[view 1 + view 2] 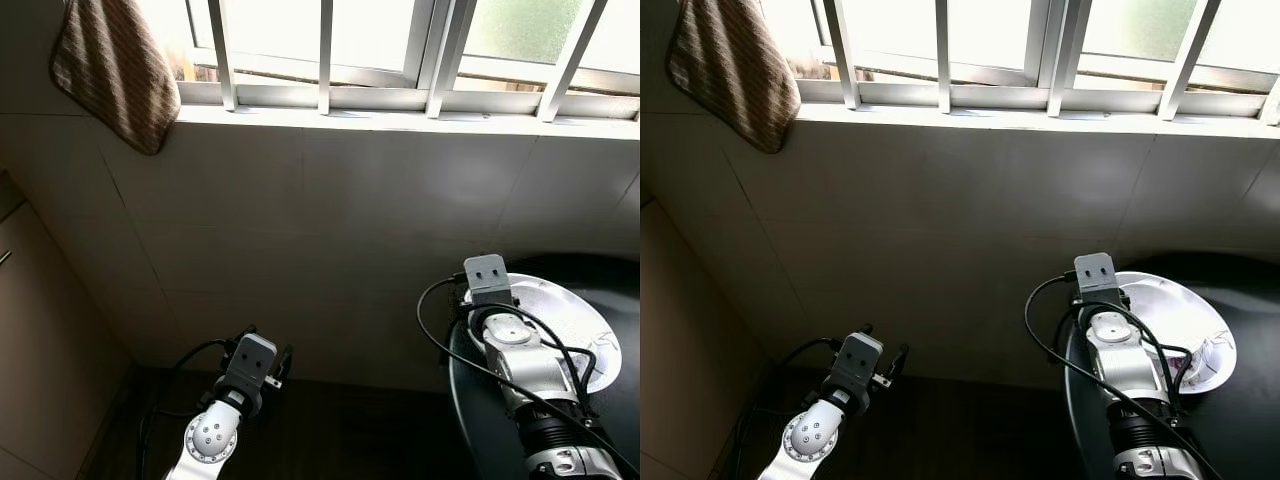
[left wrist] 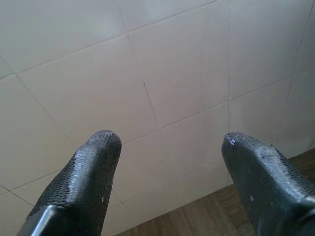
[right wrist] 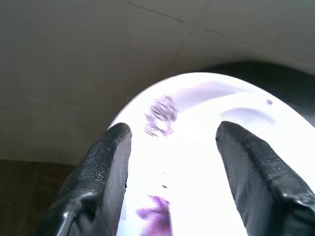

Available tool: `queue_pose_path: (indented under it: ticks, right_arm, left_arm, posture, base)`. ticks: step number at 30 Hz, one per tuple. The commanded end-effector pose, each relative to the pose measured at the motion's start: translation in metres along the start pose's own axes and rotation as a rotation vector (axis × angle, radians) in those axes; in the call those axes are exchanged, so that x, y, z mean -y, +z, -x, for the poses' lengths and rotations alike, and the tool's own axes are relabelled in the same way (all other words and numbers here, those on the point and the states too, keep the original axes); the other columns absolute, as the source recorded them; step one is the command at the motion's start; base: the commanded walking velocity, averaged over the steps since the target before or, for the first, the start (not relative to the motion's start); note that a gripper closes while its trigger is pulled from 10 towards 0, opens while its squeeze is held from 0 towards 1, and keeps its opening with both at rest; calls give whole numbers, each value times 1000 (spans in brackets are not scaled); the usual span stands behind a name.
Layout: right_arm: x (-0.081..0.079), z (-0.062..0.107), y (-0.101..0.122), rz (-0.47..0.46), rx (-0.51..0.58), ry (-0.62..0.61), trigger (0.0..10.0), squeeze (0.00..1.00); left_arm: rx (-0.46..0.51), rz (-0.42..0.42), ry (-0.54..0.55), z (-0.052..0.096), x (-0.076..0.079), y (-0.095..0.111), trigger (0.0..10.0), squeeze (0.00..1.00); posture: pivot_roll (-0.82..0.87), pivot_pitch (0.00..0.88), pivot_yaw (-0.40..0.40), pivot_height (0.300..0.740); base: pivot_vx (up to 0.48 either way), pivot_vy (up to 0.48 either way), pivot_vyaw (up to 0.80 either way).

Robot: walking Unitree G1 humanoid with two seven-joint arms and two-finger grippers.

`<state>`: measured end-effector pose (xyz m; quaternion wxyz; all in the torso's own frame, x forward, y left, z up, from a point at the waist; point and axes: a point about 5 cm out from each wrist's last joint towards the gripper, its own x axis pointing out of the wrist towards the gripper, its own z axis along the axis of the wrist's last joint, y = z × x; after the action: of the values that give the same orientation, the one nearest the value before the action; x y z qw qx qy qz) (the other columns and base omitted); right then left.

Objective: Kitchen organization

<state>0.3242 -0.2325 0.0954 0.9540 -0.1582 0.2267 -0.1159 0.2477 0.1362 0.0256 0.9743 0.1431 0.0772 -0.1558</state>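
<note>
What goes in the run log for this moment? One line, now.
right gripper: open, over white plate | plate: on black table | left gripper: open, facing tiled wall

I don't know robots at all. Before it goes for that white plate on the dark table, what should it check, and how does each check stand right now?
1. Right tool open: ok, its fingers stand apart.
2. Right tool aimed at the plate: ok, the plate sits between and beyond its fingers in the right wrist view.
3. Plate already gripped: not ok, the fingers have not closed on it.
4. Plate fully on the table: cannot tell, it lies near the table's edge and the arm hides part of it.
5. Plate empty: not ok, purple marks or scraps show on it.
6. Left tool out of the way: ok, it is open, facing the wall.
</note>
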Motion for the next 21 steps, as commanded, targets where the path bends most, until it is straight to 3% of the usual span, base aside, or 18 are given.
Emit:
queue_pose_path:
  ticks: [1,9,14,15,16,17,21]
  right_arm:
    - [6,0,-3,7,-16,-32,10000,0]
    - [-1,-1,-13,-91,-102,9,10000,0]
    - [10,-5,-30,-167,-207,-25,10000,0]
    - [11,-5,-32,-177,-216,-23,5725,0]
    - [12,-6,-34,-184,-225,-19,3647,0]
    - [12,-6,-34,-170,-217,-21,0,0]
    - [17,-5,-31,-77,-178,-47,0,0]
  left_arm:
    - [9,7,0,0,-1,2,10000,0]
    - [9,10,-4,0,0,2,10000,0]
    - [10,13,-2,0,0,3,10000,0]
    - [10,14,-1,-1,0,3,10000,0]
    - [10,14,-1,-1,0,3,10000,0]
    - [10,15,-1,-1,0,3,10000,0]
    - [10,17,-2,-1,0,3,10000,0]
  posture:
    - [70,0,-45,740]
    - [69,0,-45,740]
    - [70,0,-49,740]
    - [69,0,-49,740]
    - [69,0,-49,740]
    - [68,0,-50,740]
    - [68,0,-50,740]
  base:
    - [0,0,0]
    - [0,0,0]
    - [0,0,0]
    - [0,0,0]
    - [0,0,0]
    - [0,0,0]
    - [0,0,0]
